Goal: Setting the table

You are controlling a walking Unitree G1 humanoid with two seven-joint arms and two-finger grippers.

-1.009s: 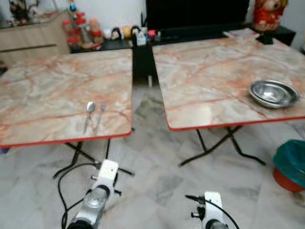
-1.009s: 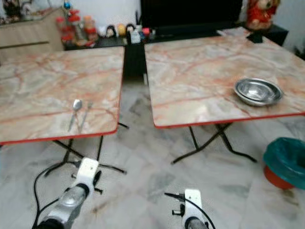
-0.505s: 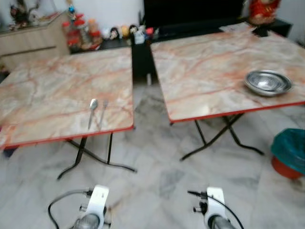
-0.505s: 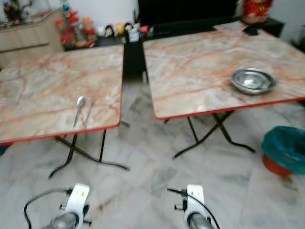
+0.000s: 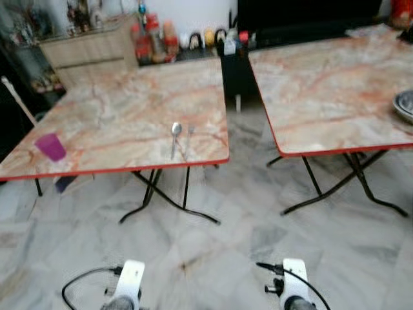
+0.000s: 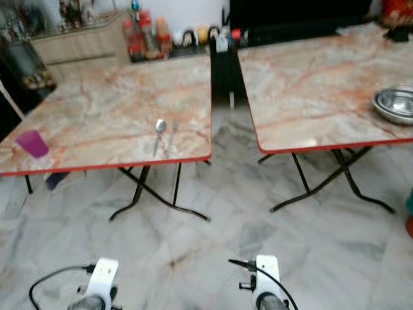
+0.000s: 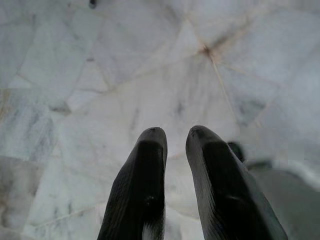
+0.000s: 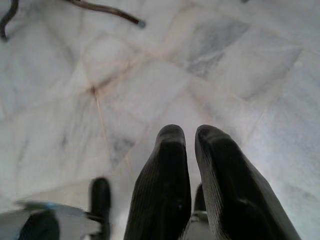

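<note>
Steel spoon (image 5: 175, 132) and fork (image 5: 189, 134) lie near left table's (image 5: 116, 116) front edge, light, stiff, slippery: probably pinch mid-handle; left gripper (image 7: 175, 145) and right gripper (image 8: 192, 142) both nearly closed, empty, over floor

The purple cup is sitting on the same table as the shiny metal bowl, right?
Not quite. The purple cup sits on the left table, near its left edge, along with the spoon and fork. The shiny metal bowl is on the right table. The right eye view shows both tables, with a gap between them.
</note>
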